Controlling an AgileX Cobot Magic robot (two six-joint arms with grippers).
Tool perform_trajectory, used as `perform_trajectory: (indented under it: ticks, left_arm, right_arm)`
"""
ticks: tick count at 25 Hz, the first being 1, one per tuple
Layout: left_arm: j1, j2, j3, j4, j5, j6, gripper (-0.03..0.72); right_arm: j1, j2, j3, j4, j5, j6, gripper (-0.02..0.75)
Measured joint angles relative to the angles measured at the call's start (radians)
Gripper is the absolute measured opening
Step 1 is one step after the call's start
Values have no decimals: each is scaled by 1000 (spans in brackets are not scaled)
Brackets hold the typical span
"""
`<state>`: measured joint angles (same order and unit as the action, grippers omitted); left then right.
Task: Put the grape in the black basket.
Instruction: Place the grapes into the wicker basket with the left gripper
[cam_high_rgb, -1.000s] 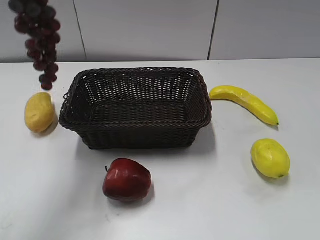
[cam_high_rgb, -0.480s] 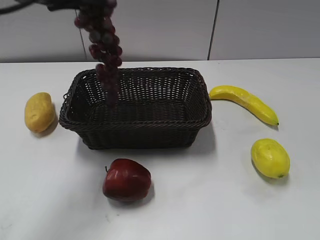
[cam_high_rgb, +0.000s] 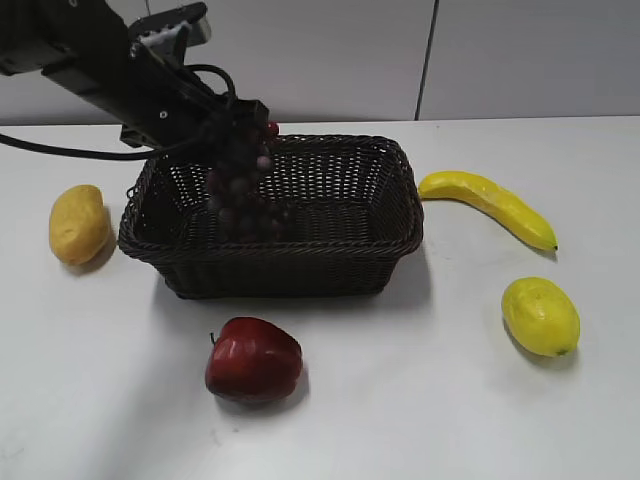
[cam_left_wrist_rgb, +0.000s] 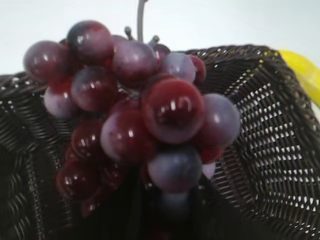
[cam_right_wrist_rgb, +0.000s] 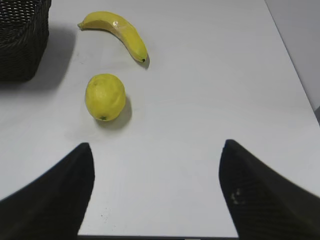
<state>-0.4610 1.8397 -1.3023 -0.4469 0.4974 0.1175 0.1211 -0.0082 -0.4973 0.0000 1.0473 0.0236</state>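
The grape (cam_high_rgb: 240, 185) is a dark purple-red bunch hanging inside the left half of the black basket (cam_high_rgb: 390, 235). My left gripper (cam_high_rgb: 232, 118) is shut on the grape's top, just above the basket's back rim. In the left wrist view the grape (cam_left_wrist_rgb: 150, 120) fills the frame over the basket's woven floor (cam_left_wrist_rgb: 280, 150), and the fingers show as dark shapes at the bottom. My right gripper (cam_right_wrist_rgb: 156, 195) is open and empty over bare table, out of the exterior view.
A red apple (cam_high_rgb: 253, 360) lies in front of the basket. A yellow mango (cam_high_rgb: 78, 224) lies to its left. A banana (cam_high_rgb: 487, 204) and a lemon (cam_high_rgb: 540, 316) lie to its right, and both show in the right wrist view, the banana (cam_right_wrist_rgb: 117, 31) and the lemon (cam_right_wrist_rgb: 105, 96).
My left arm has come into view from the upper left and lowered. The grape moved right from above the mango and down into the basket. The right gripper was open earlier too.
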Motion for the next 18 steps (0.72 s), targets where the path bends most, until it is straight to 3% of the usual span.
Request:
perform_trajectory:
  ticks: [2, 5, 7, 13, 18]
  left_arm:
    - [0, 6, 0, 2, 18, 1, 280]
    - [0, 6, -6, 3, 26, 5, 548]
    - [0, 5, -14, 3, 38, 7, 611]
    - [0, -66, -60, 16, 153, 8, 615]
    - [0, -199, -134, 103, 369, 9, 558]
  right_arm:
    - [0, 0, 0, 0, 0, 0, 590]
    - [0, 0, 0, 0, 0, 0, 590]
    - [0, 0, 0, 0, 0, 0, 590]
    - [0, 0, 0, 0, 0, 0, 590]
    - [0, 0, 0, 0, 0, 0, 590]
